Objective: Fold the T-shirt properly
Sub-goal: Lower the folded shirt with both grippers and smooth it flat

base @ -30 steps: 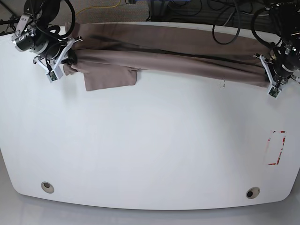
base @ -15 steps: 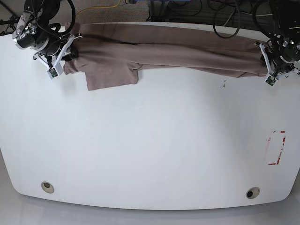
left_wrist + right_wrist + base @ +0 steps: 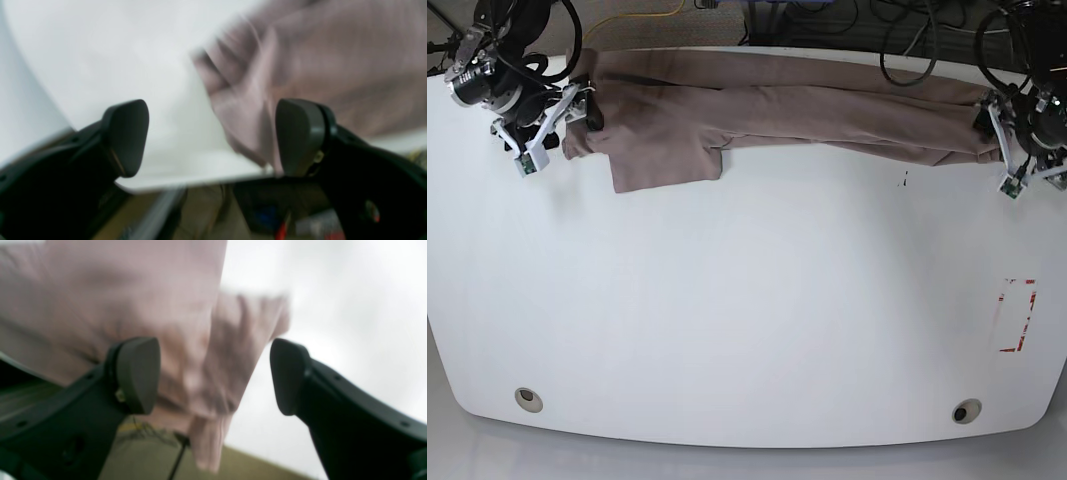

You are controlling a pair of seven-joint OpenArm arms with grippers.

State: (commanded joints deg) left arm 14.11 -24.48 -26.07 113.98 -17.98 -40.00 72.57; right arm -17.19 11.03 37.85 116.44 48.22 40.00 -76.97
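1. One shirt (image 3: 777, 110) lies along the far edge of the white table (image 3: 747, 300), drawn out into a long, wrinkled strip, with one squarish flap poking toward the near side, close to the right gripper's end.
2. Two grippers, one at each end of it. The left gripper (image 3: 213, 138) stands wide, its two fingers well apart, with a rumpled end of cloth in view between them and behind one finger.
3. The right gripper (image 3: 213, 376) is wide too, with bunched folds in view between and behind its fingers. Whether either one touches the cloth, I can't tell.
4. In the way from over here: both arms hide bits of the shirt's ends, and one black loop (image 3: 883, 60) of cable hangs across my view of its far side.
5. Past the far edge I spot one yellow cable (image 3: 637, 16) among dark clutter.
6. On the tabletop: two round fittings (image 3: 529, 399) near the front corners, and one broken red outline (image 3: 1024, 330) toward the left arm's side.
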